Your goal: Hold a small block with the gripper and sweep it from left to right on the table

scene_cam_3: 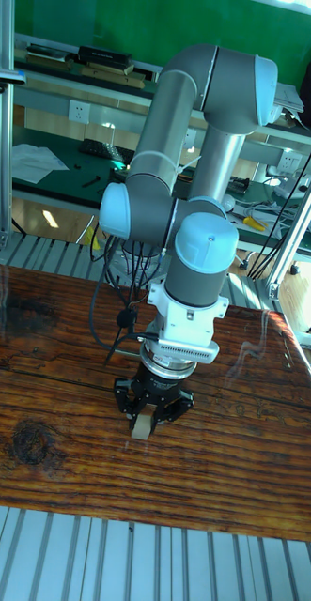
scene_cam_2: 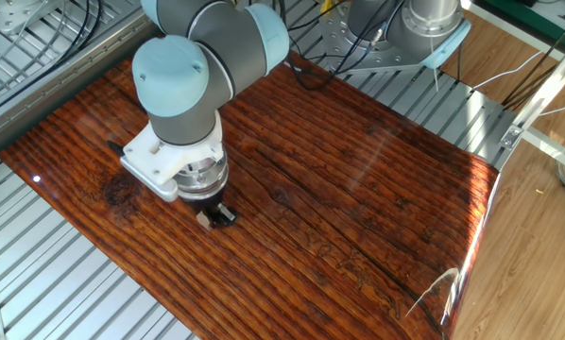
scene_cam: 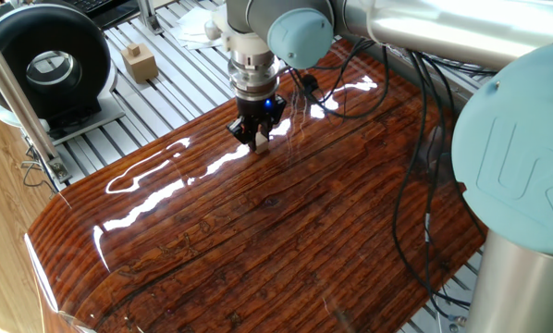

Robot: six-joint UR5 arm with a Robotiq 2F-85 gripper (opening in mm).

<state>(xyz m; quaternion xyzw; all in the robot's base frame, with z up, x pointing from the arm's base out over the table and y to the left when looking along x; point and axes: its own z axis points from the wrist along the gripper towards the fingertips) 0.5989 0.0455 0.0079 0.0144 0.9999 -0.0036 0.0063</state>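
Tool pinching a tiny wooden cube low against the glossy worktop

The tool [scene_cam_3: 151, 410] points straight down with its black fingers closed on the small block [scene_cam_3: 141, 428], whose lower end pokes out below the fingertips and sits at or just above the worktop [scene_cam_3: 249, 470], near one long edge of the board. Being plain wood, the block is likely light and rigid, so it should not deform; the polished surface probably lets it slide easily, but a piece this small could twist or slip out if pressed down hard, so holding it on two opposite flat faces, as here, seems the sound grasp. It looks pale beige, unpainted and smooth, with no markings; in the two fixed views it shows only as a light sliver under the tool.
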